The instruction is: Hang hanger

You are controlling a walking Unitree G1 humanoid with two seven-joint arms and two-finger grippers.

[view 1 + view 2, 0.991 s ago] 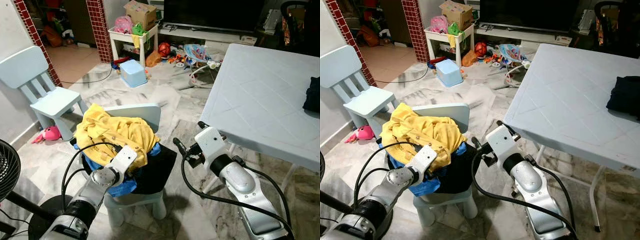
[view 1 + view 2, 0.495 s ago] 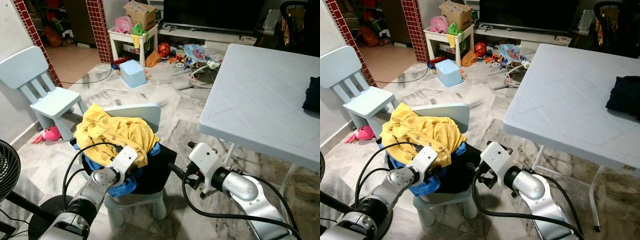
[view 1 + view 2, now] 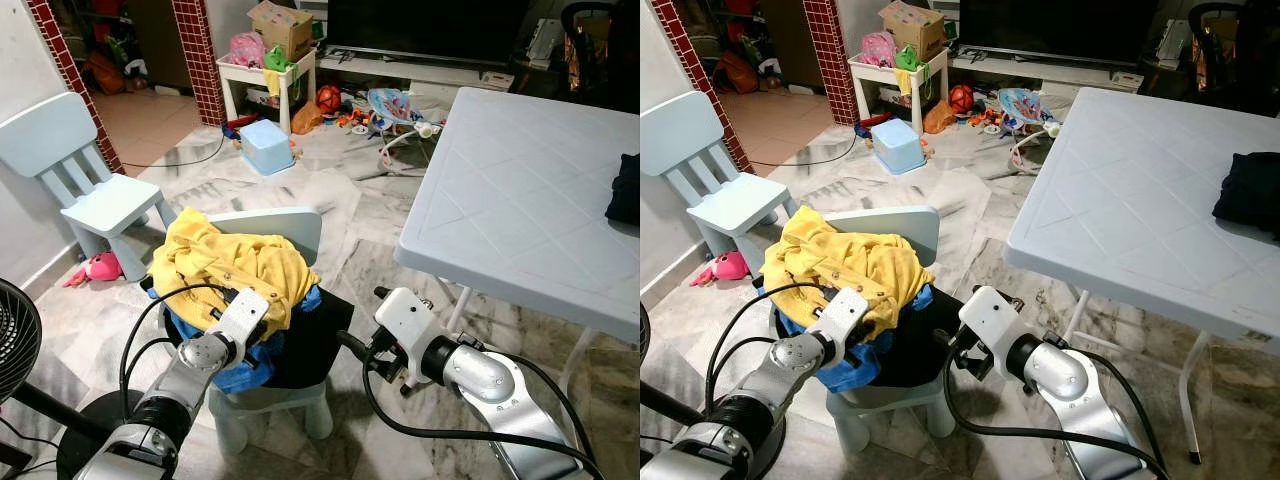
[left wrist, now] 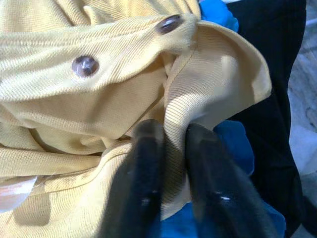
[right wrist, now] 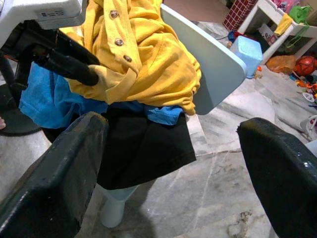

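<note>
A small light-blue chair (image 3: pixel 285 228) carries a pile of clothes: a yellow buttoned shirt (image 3: pixel 225 265) on top, a blue garment (image 3: pixel 240 372) under it and a black garment (image 3: pixel 312 340) draped over the seat's right side. My left gripper (image 4: pixel 173 131) is at the front edge of the pile, shut on a fold of the yellow shirt (image 4: pixel 124 89), with the cloth pinched between its two black fingers (image 4: pixel 146 163). Just right of the chair, my right gripper (image 3: pixel 362 320) stands wide open beside the black garment (image 5: pixel 143 148), nothing between its fingers (image 5: pixel 54 178).
A white table (image 3: pixel 520 200) stands close on the right with a dark cloth (image 3: pixel 625 190) on it; its leg (image 3: pixel 455 300) is just behind my right arm. A second blue chair (image 3: pixel 90 190) and a pink toy (image 3: pixel 100 266) are at left, a fan (image 3: pixel 15 340) at near left, toys at the back.
My right arm came down from the table's edge to beside the chair and has since held still. The left gripper shifted slightly along the yellow shirt.
</note>
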